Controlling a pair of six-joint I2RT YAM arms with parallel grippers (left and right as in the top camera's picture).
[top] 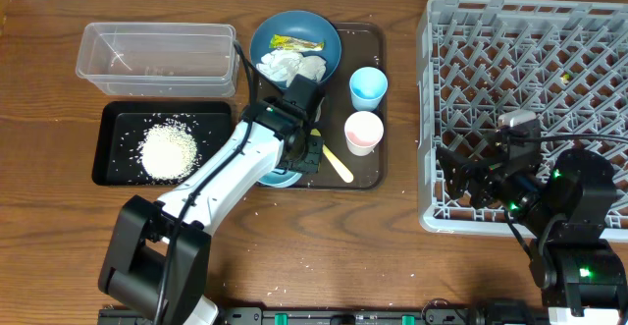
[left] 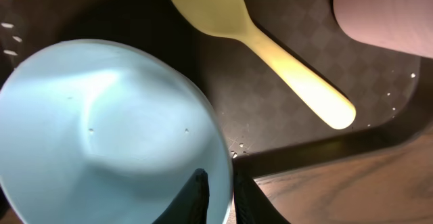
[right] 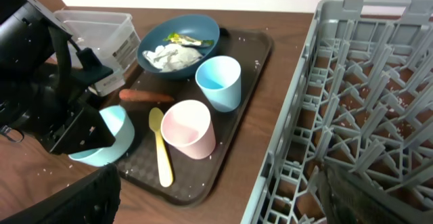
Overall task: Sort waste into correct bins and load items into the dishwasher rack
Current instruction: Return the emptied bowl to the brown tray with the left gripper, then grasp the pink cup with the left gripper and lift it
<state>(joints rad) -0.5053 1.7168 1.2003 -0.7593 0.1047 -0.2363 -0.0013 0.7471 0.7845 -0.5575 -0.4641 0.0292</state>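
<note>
Our left fingers [left: 203, 207] are opening around the bowl [left: 101, 129] rim, so it could slip and drop onto the spoon [left: 260, 45] just beyond.

wooden table [top: 39, 89] with clear tub [top: 157, 27], black tray [top: 123, 165], brown serving tray [top: 368, 163] and grey dishwasher rack [top: 429, 119] on it

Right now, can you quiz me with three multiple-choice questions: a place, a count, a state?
1. The rice pile lies in: A clear tub; B black tray; C grey rack.
2. Cups on the brown tray: A one; B four; C two.
3. The left jaws are: A opening around the rim of the light blue bowl; B holding the spoon; C hanging free.
B: the white heap sits in it. C: one light blue cup, one pink cup. A: the wrist view shows the rim between them.
</note>
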